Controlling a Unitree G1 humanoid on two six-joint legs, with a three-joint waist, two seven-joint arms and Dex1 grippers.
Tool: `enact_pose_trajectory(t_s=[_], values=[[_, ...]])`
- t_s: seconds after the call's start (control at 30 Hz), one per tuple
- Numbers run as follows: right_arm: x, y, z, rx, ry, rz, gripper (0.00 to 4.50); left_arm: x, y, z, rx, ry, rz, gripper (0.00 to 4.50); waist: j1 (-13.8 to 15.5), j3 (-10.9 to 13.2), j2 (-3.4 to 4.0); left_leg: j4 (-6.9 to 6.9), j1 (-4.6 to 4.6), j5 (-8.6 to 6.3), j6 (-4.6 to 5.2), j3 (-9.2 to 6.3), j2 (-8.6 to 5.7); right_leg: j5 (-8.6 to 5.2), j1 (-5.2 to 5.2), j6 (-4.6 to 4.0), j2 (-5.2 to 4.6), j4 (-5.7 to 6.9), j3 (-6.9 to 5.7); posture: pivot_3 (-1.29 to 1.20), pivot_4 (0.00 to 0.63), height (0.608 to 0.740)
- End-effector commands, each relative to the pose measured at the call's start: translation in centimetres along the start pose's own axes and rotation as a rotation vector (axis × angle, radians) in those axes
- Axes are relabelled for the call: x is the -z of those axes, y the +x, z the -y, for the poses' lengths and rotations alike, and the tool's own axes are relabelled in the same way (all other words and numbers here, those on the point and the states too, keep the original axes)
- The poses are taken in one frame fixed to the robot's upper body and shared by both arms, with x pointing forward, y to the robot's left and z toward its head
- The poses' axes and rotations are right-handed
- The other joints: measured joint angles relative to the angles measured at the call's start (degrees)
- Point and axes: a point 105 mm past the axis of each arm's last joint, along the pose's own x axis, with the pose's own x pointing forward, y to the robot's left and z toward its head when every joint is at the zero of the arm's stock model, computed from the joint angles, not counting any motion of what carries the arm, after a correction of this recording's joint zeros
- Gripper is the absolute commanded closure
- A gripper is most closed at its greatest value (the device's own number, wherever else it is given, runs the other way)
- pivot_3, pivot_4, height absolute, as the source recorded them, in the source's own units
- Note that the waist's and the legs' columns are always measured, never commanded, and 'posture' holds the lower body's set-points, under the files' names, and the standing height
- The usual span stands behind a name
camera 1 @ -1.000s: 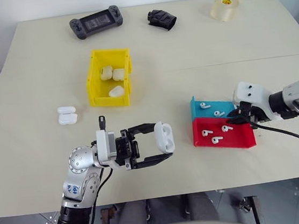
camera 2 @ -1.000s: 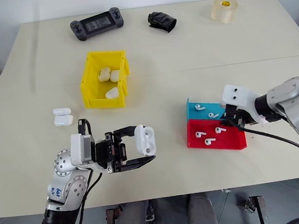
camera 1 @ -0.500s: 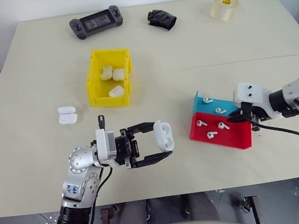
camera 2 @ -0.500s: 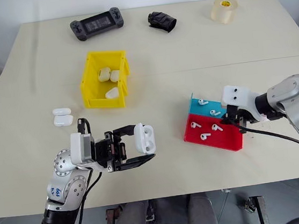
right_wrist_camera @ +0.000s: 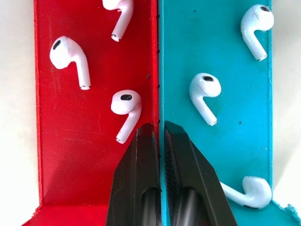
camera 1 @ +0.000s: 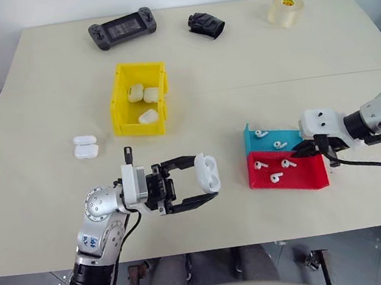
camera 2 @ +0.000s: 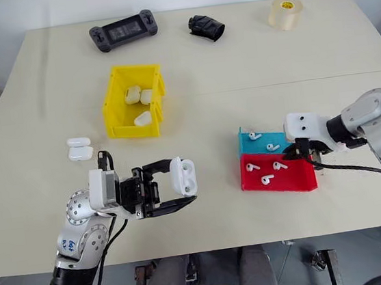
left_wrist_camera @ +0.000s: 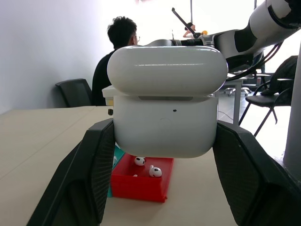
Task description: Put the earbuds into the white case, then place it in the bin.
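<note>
While the left pincer (camera 1: pixel 205 183) at lower centre of the head view keeps the white case (camera 1: pixel 208 172) clamped between its fingers, lid up, above the table (camera 1: pixel 46 83), the right side has changed. Half a second ago the red tray (camera 1: pixel 303 179) and blue tray (camera 1: pixel 271 133) sat skewed, dragged toward the left of the frame; now they lie square again at centre right. The right pincer (right_wrist_camera: pixel 161 134) is shut with no earbud in it. In its wrist view its tips straddle the wall where the two trays meet, just beside one earbud (right_wrist_camera: pixel 126 106) in the red tray. The earbuds are all loose in the trays, so by my reading the first pick has not yet succeeded and the case waits empty. The yellow bin (camera 1: pixel 120 102), upper left of centre, already holds three cases; one more (camera 1: pixel 85 147) lies to its left. No writing is legible; the tape roll (camera 1: pixel 285 10) at upper right carries an unreadable label.
</note>
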Motion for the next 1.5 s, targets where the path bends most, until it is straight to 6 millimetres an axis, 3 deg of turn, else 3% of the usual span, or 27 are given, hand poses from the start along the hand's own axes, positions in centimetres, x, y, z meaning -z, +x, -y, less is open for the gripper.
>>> enact_pose_trajectory(t_s=[0.03, 0.27, 0.63, 0.77, 1.1, 1.3, 1.5], values=[[0.7, -0.1, 0.1, -0.033, -0.034, -0.035, 4.46, -1.1, 0.3, 0.3, 0.010, 0.043, 0.022, 1.75, 0.0, 0.0, 0.00, 0.00, 0.00, 0.00, 0.00, 0.01, 0.00, 0.00, 0.00, 0.00, 0.00, -0.01, 0.00, 0.00, 0.150, 0.740], [0.5, -0.2, 1.1, -0.066, -0.101, -0.035, 4.46, -1.2, 0.3, 0.5, 0.001, 0.045, 0.020, 1.75, -0.1, 0.0, 0.00, 0.03, 0.04, 0.00, 0.00, 0.03, 0.03, 0.00, 0.01, 0.00, 0.00, 0.03, 0.01, 0.00, 0.150, 0.740], [-0.4, 0.3, 0.8, -0.104, -0.111, 0.029, 4.46, -1.3, 0.2, 0.6, -0.015, 0.047, 0.016, 1.75, -0.1, 0.0, 0.00, 0.04, 0.07, 0.00, -0.01, 0.04, 0.06, 0.00, 0.02, 0.00, 0.02, 0.05, 0.01, 0.00, 0.150, 0.740], [-1.0, -0.1, 0.9, -0.094, -0.114, 0.047, 3.38, -1.3, 0.2, 0.5, -0.014, 0.048, 0.014, 1.75, -0.2, 0.0, 0.02, 0.03, 0.06, 0.00, -0.01, 0.04, 0.07, 0.00, 0.01, 0.00, 0.03, 0.05, 0.01, 0.00, 0.150, 0.740], [-2.7, -2.6, 0.1, -0.063, -0.125, 0.098, 0.03, -1.3, 0.1, 0.5, -0.004, 0.040, 0.014, 1.75, 0.1, 0.0, 0.04, 0.04, -0.01, 0.00, -0.01, -0.01, 0.01, 0.00, -0.01, 0.01, -0.02, 0.02, 0.01, 0.00, 0.150, 0.740], [-2.4, -4.0, -0.5, -0.009, -0.094, 0.090, 0.01, -1.2, 0.3, 0.4, 0.015, 0.030, 0.022, 1.75, 0.1, 0.0, 0.04, 0.03, 0.01, 0.00, -0.01, 0.01, 0.04, 0.00, -0.01, 0.01, 0.00, 0.04, -0.01, 0.00, 0.150, 0.740], [-2.2, -5.4, -2.8, 0.042, 0.045, 0.138, 0.01, -1.1, 0.3, 0.5, 0.044, 0.025, 0.030, 1.75, 0.3, 0.0, 0.05, 0.03, -0.01, 0.00, -0.01, 0.01, 0.02, 0.01, -0.01, 0.01, -0.02, 0.02, 0.00, 0.00, 0.150, 0.740]])
